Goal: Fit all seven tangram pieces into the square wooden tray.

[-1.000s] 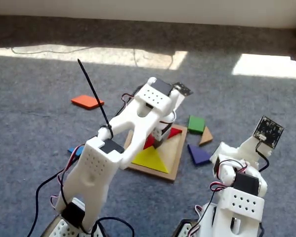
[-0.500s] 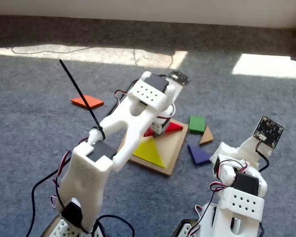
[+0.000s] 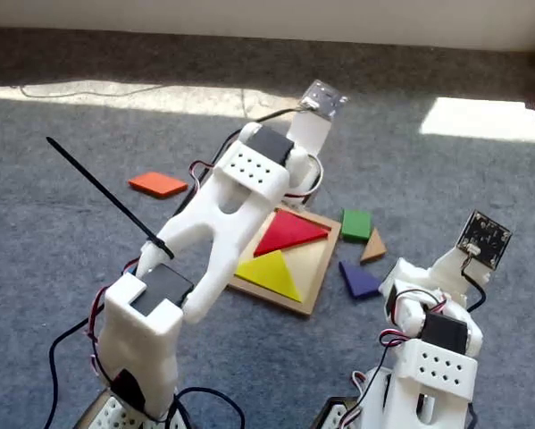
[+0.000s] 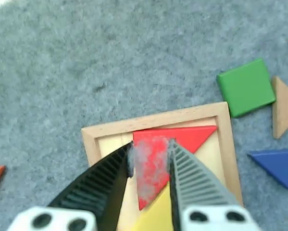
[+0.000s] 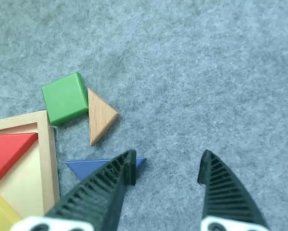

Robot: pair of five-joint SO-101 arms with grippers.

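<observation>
The square wooden tray (image 3: 328,268) (image 4: 153,120) lies on the grey carpet and holds a red triangle (image 3: 289,232) (image 4: 182,137) and a yellow triangle (image 3: 267,273). My left gripper (image 4: 149,145) hangs nearly shut above the red triangle, which lies flat in the tray. Just right of the tray are a green square (image 3: 355,224) (image 5: 64,97), a tan triangle (image 3: 372,248) (image 5: 100,115) and a dark blue triangle (image 3: 359,280) (image 5: 86,167). An orange piece (image 3: 158,184) lies far to the left. My right gripper (image 5: 165,168) is open over bare carpet beside the blue triangle.
The right arm (image 3: 437,340) sits folded at the front right. A black cable tie (image 3: 97,192) sticks out from the left arm. A dark strip of floor and a wall run along the back.
The left arm lifted up and back from the tray, and the red triangle now shows lying flat in it. The right arm has not moved.
</observation>
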